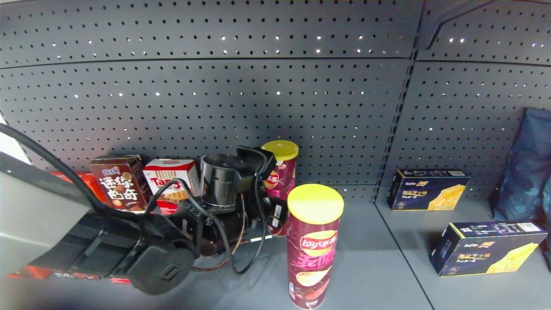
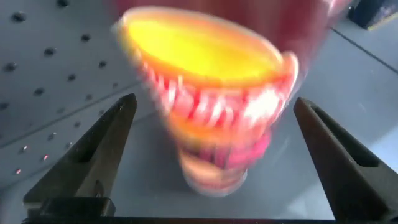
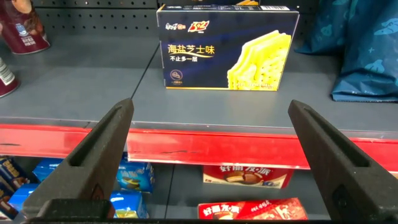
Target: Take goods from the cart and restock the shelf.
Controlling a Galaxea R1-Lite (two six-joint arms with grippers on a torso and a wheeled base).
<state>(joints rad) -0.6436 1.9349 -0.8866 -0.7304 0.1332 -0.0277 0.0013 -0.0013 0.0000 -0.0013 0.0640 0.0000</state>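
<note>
Two maroon chips cans with yellow lids stand on the grey shelf: a front can and a rear can by the pegboard. My left arm reaches in beside the rear can. In the left wrist view my left gripper is open, and a blurred chips can sits between the wide-spread fingers, clear of both. My right gripper is open and holds nothing, level with the shelf's red front strip and facing a dark blue cracker box.
A brown chocolate box and a red-and-white wafer box stand left of the arm. Two dark blue cracker boxes and a blue bag occupy the right bay. A lower shelf holds more goods.
</note>
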